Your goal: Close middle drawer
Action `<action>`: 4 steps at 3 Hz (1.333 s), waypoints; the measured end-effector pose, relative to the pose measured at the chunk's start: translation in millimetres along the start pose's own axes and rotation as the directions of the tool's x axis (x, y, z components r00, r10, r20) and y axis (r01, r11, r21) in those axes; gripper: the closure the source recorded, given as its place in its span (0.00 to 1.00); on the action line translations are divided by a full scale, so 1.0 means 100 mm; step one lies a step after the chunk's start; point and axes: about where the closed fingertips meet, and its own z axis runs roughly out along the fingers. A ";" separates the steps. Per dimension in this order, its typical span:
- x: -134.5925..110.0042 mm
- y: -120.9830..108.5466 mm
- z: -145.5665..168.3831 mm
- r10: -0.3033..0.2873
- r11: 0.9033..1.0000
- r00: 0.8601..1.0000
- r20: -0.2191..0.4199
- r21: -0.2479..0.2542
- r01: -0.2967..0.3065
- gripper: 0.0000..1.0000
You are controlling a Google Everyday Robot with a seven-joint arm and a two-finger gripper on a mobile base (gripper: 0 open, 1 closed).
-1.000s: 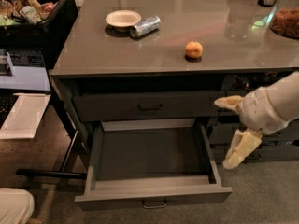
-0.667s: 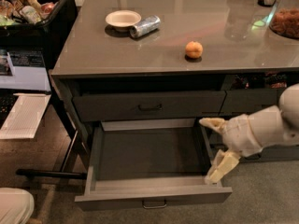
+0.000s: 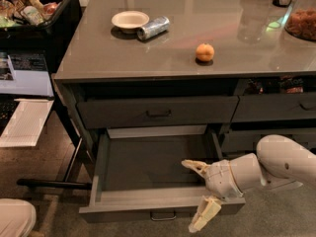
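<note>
White bowl [image 3: 130, 19] and silver can [image 3: 153, 27] lying on its side sit just beside each other on the grey table [image 3: 98, 58], toward its back left. An orange fruit [image 3: 205, 52] is near the table's front edge, right of centre. Under the closed upper drawer [image 3: 158, 111], the middle drawer [image 3: 148, 169] is pulled well out. Hand [image 3: 200, 190] is at the drawer's right front corner, fingers spread wide. One finger is over the interior and the other is before the front panel, possibly touching it.
</note>
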 end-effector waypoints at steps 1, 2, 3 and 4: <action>-0.01 0.00 0.00 -0.002 1.000 1.000 -0.003 -0.001 0.002 0.00; 0.08 0.00 0.14 0.010 1.000 1.000 -0.004 0.001 -0.010 0.00; 0.33 -0.01 0.59 0.042 0.999 0.999 -0.027 0.008 -0.042 0.13; 0.52 0.01 1.02 0.068 0.998 0.997 -0.031 0.010 -0.068 0.37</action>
